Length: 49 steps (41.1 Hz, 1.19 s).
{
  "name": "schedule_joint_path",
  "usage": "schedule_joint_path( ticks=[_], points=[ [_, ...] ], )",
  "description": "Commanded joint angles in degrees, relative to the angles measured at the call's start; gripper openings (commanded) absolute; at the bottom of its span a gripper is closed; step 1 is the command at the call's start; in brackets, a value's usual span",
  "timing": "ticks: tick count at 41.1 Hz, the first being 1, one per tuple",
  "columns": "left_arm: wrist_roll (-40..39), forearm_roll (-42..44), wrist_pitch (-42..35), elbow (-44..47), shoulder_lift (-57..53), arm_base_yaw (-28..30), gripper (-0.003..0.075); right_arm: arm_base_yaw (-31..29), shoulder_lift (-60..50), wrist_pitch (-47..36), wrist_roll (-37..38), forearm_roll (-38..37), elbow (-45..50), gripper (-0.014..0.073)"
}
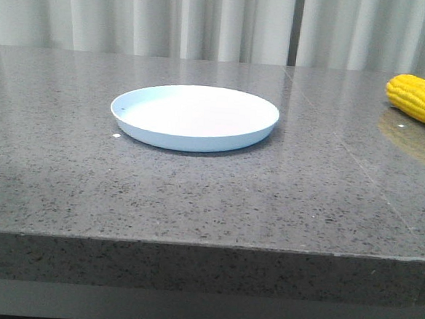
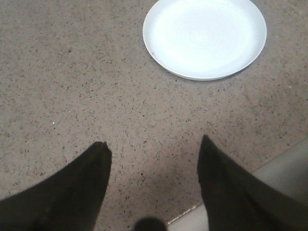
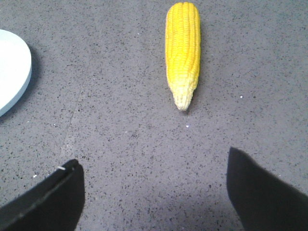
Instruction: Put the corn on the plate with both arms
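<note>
The corn (image 3: 183, 53) is a bright yellow ear with straight, regular rows of kernels. It tapers toward one end, where the colour fades to a pale cream tip. It lies flat on the table (image 1: 195, 202), a grey speckled stone-like surface with a polished finish that shows a faint yellow reflection beneath the ear in the front view. In that view the corn (image 1: 421, 100) sits at the far right, partly cut off by the picture edge, well apart from the plate (image 1: 195, 117).

The plate is round, shallow and pale blue-white, with a low raised rim and a plain interior. It stands near the table's centre and carries nothing. In the right wrist view only an arc of its rim (image 3: 14, 77) appears, separated from the corn by bare table surface.

Behind the table hangs a white pleated curtain (image 1: 207, 20). A faint seam line runs across the table surface between the plate and the corn.

Left gripper (image 2: 154, 159): fingers partly open, holding nothing, positioned above bare table with the plate (image 2: 204, 36) ahead of it.

Right gripper (image 3: 154, 173): fingers spread wide, holding nothing, with the corn's pale tip pointing toward the gap between the fingers. Nothing lies between the fingers and the ear
</note>
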Motion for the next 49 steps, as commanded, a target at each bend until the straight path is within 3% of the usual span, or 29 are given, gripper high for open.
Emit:
schedule_joint_path(
  ticks=[1, 29, 49],
  points=[
    [-0.8, 0.0, -3.7, 1.2, -3.6, -0.4, 0.04, -0.4, 0.3, -4.1, -0.6, 0.4, -2.0, 0.0625],
    [-0.8, 0.4, -3.7, 3.5, -6.6, -0.4, 0.04, -0.4, 0.4, -5.0, -0.6, 2.3, -2.0, 0.0625],
    [-0.8, 0.4, -3.7, 3.5, -6.6, -0.4, 0.04, -5.5, 23.7, 3.8, -0.4, 0.5, -18.1, 0.0647]
  ],
)
